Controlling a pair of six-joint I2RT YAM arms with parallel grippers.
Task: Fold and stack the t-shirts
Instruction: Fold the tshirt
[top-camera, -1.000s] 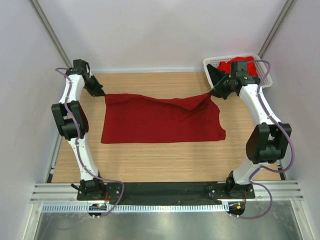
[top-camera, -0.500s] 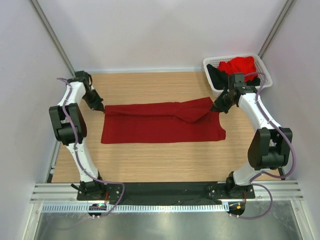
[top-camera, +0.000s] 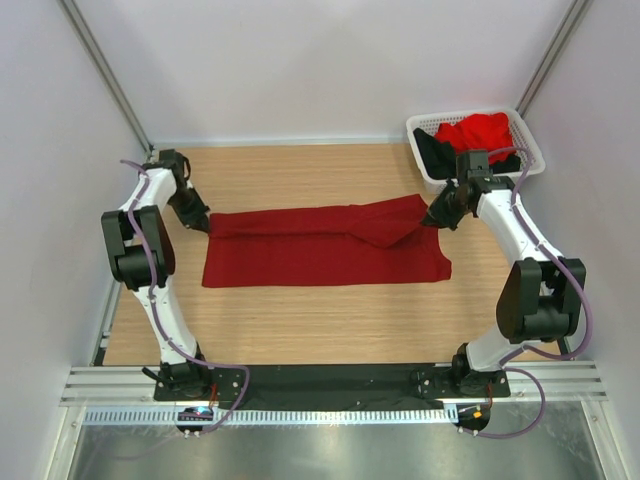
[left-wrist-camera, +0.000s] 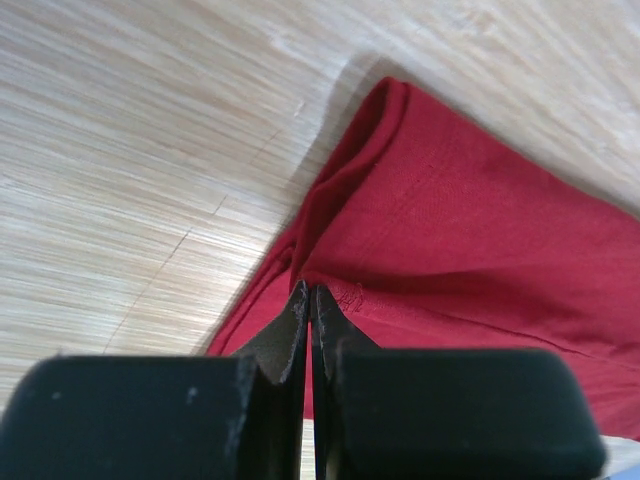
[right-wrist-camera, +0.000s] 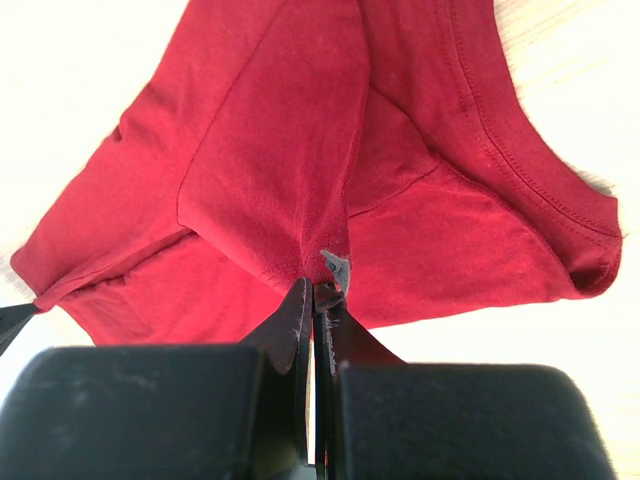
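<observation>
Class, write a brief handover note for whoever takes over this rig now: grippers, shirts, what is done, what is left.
Left gripper: shut on the dark crimson cloth t-shirt, at its far left corner.
Right gripper: shut on the same shirt, far right corner.
Shirt lies spread on the wooden table, far edge partly doubled over.
Brighter red t-shirt and black t-shirt sit bunched in the white latticed plastic basket.
Done: first fold begun. Left: finish folding it, fold the other two, stack all.
</observation>
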